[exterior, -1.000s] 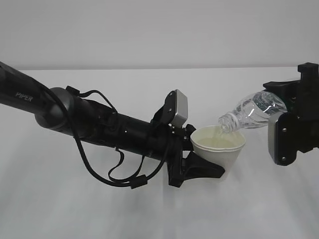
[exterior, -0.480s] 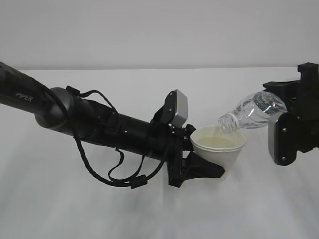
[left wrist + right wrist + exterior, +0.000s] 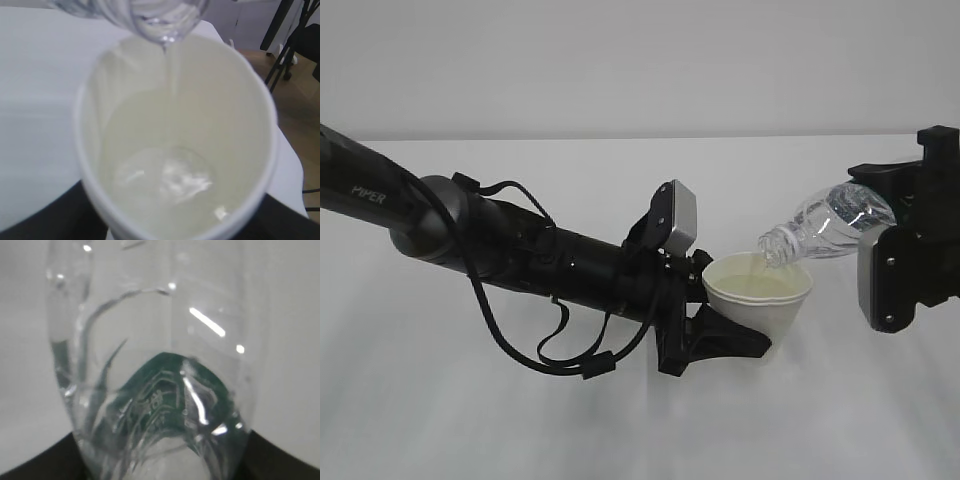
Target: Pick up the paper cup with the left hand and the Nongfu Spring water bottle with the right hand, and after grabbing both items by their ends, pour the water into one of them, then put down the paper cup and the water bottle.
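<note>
The white paper cup (image 3: pixel 757 293) is held above the table by my left gripper (image 3: pixel 728 338), shut on its lower part. The left wrist view looks down into the paper cup (image 3: pixel 175 145), where water (image 3: pixel 170 175) pools at the bottom. My right gripper (image 3: pixel 895 262) is shut on the base end of the Nongfu Spring water bottle (image 3: pixel 825 225), which lies tilted with its neck down over the cup's rim. A thin stream of water falls from the bottle's mouth (image 3: pixel 165 35). The right wrist view is filled by the clear bottle (image 3: pixel 150 365) and its green label.
The white table (image 3: pixel 520 420) stretches under both arms, with a plain pale wall behind. The left arm's black cable (image 3: pixel 555 355) loops down below it. Past the table's far edge the left wrist view shows dark stand legs (image 3: pixel 295 45) on a brown floor.
</note>
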{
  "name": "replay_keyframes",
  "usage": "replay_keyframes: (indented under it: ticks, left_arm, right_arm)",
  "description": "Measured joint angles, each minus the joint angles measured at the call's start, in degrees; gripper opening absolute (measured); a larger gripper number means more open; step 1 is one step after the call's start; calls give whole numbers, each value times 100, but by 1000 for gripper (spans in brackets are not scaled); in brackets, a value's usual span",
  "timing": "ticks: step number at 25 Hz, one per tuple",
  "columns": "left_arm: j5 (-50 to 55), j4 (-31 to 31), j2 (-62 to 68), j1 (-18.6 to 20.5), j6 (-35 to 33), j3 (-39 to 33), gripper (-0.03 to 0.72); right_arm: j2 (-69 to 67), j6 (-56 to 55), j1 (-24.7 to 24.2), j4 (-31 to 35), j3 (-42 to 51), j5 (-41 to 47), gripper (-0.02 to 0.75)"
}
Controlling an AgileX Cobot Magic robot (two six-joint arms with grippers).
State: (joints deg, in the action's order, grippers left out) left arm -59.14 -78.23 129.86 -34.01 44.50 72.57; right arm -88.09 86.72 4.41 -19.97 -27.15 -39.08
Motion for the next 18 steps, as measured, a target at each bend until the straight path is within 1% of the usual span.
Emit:
replay_keyframes:
  ticks: [18]
  left_arm:
    - [0, -10, 0, 0, 0, 0, 426]
  right_arm:
    - [0, 0, 0, 0, -6, 0, 376]
